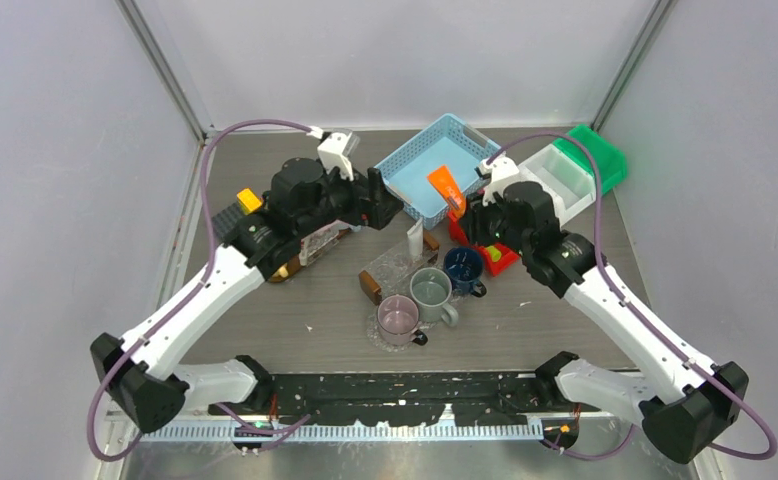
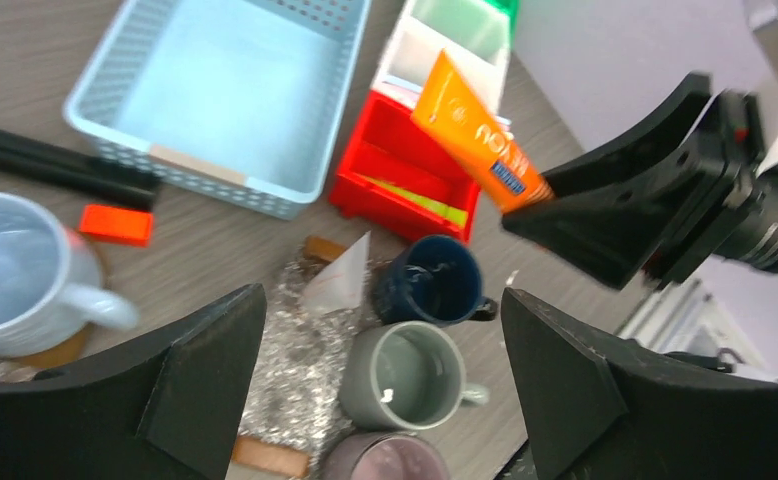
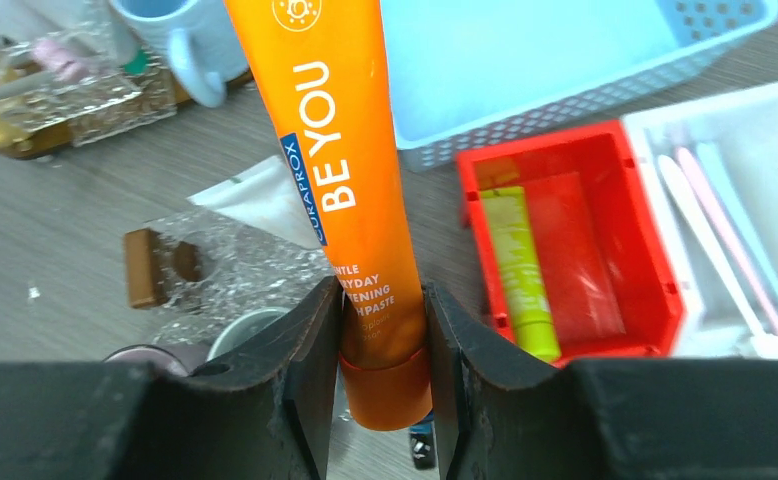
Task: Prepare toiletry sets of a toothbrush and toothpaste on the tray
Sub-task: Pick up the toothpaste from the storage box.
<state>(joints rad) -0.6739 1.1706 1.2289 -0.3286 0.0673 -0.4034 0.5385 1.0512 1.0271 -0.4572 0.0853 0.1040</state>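
My right gripper (image 3: 383,350) is shut on the cap end of an orange toothpaste tube (image 3: 340,150), held upright in the air by the light blue basket tray (image 1: 412,163), which holds nothing. A green toothpaste tube (image 3: 520,270) lies in the red bin (image 3: 655,260). Pink (image 3: 735,240) and white (image 3: 700,230) toothbrushes lie in the white bin. A white toothpaste tube (image 1: 415,240) rests on crinkled foil. My left gripper (image 2: 385,380) hangs open above the mugs with nothing between its fingers, near the tray's left corner (image 1: 393,205).
Navy (image 1: 462,268), grey-green (image 1: 431,290) and pink (image 1: 398,320) mugs cluster at the table's middle. A pale mug (image 2: 15,270), an orange block (image 2: 115,223) and black rods (image 2: 55,160) lie to the left. White (image 1: 565,180) and green (image 1: 600,155) bins stand at the back right.
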